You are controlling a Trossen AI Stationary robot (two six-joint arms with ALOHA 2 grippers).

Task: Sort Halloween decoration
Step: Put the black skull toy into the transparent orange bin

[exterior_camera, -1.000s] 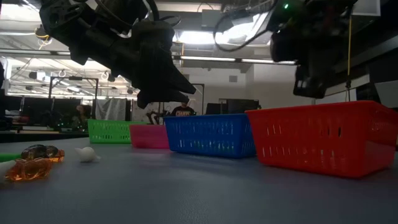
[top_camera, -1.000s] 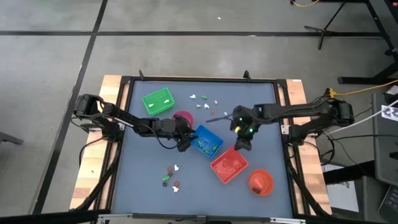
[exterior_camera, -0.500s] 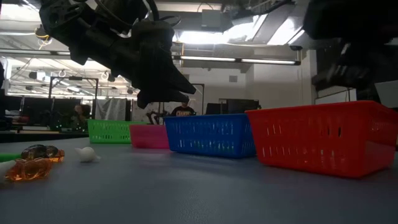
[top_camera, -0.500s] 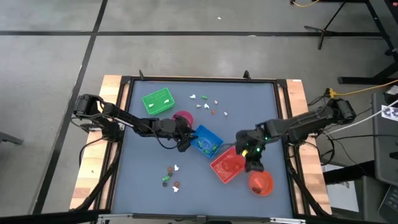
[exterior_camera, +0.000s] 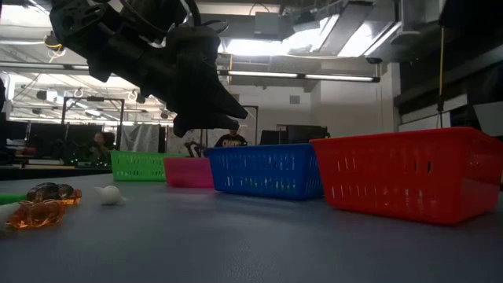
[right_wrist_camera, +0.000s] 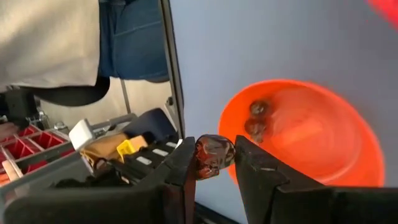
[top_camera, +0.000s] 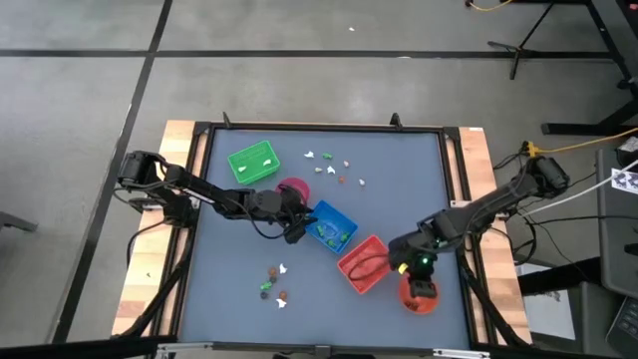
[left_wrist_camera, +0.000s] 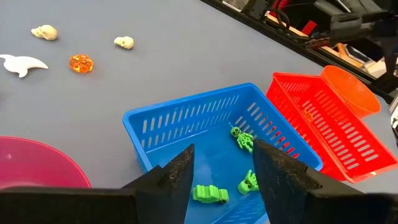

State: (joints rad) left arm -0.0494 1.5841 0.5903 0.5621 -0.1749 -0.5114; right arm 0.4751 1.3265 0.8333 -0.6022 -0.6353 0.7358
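The Halloween decoration is small trinkets. Some lie loose at the far side [top_camera: 334,170] and near the front [top_camera: 274,284], and green ones [left_wrist_camera: 245,140] lie in the blue tray [top_camera: 334,214]. My right gripper [right_wrist_camera: 213,163] is shut on a dark brown trinket [right_wrist_camera: 213,154] above the orange bowl [top_camera: 431,301], which holds two dark trinkets [right_wrist_camera: 255,119]. My left gripper [left_wrist_camera: 222,171] hangs open over the blue tray's left end, with nothing between its fingers. My right gripper pinches the dark brown trinket [right_wrist_camera: 211,155] between its two fingertips, one on each side. The fingers slant downward. The trinket is lifted clear, held by the orange bowl's rim [right_wrist_camera: 227,118] and above it.
A red tray [top_camera: 361,264] stands between the blue tray and the orange bowl. A green tray [top_camera: 252,162] and a pink bowl [top_camera: 294,186] stand farther back on the left. In the right wrist view a person and boxes show beyond the table's edge.
My right gripper has swung from the far side of the red tray toward the table's near right, and now hangs over the orange bowl. It has turned as it went. The left arm has kept still.
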